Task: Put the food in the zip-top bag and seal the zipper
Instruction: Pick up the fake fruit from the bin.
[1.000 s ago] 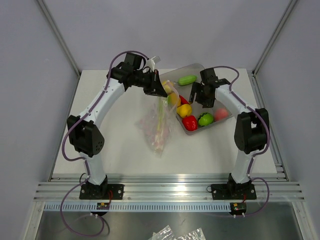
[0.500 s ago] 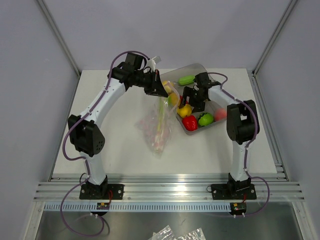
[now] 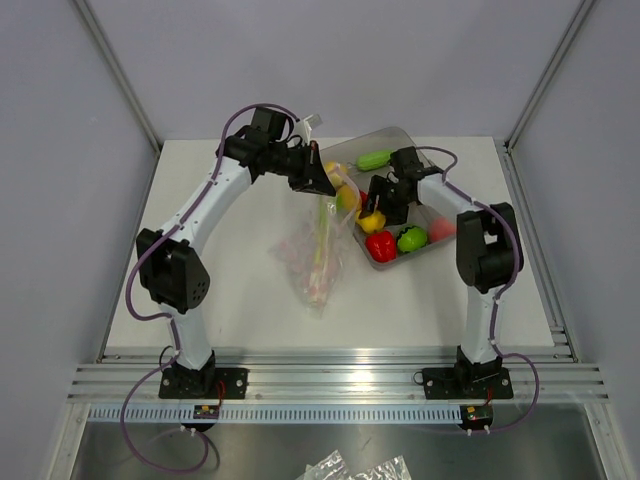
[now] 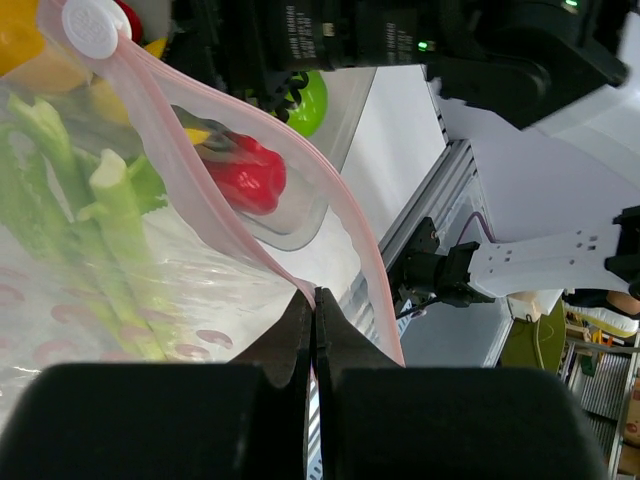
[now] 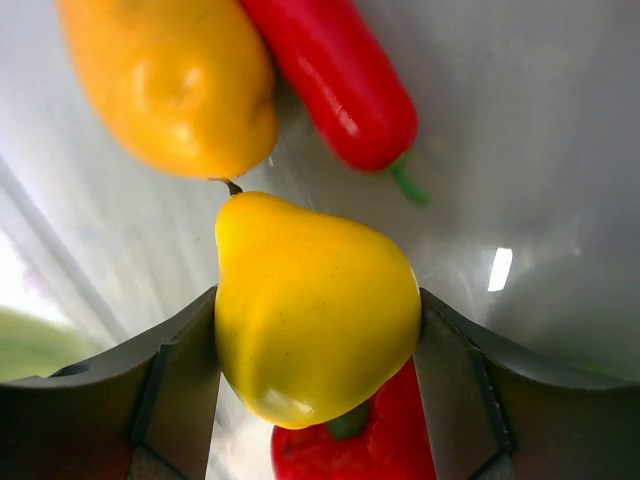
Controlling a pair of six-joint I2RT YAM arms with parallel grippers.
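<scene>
The clear zip-top bag (image 3: 312, 255) lies on the table with a green stalk vegetable (image 4: 110, 220) inside. My left gripper (image 3: 318, 180) is shut on the bag's pink zipper strip (image 4: 240, 230) and holds that edge up and open beside the tray; in the left wrist view the left gripper (image 4: 314, 300) pinches the strip. My right gripper (image 3: 383, 203) is down in the grey tray (image 3: 400, 136), and in the right wrist view the right gripper (image 5: 318, 320) has its fingers against both sides of a yellow pear (image 5: 310, 300). An orange fruit (image 5: 170, 90), a red chili (image 5: 340, 80) and a red pepper (image 5: 350, 450) lie around the pear.
More food lies in the tray: a green piece (image 3: 375, 158) at the back, a red pepper (image 3: 380, 245), a green fruit (image 3: 411, 238) and a pink one (image 3: 441, 228). The tray stands right of the bag's mouth. Crumpled plastic (image 3: 360, 468) lies below the front rail.
My right gripper has swung left and down into the tray and closed around the yellow pear. The left gripper and the bag have stayed put.
</scene>
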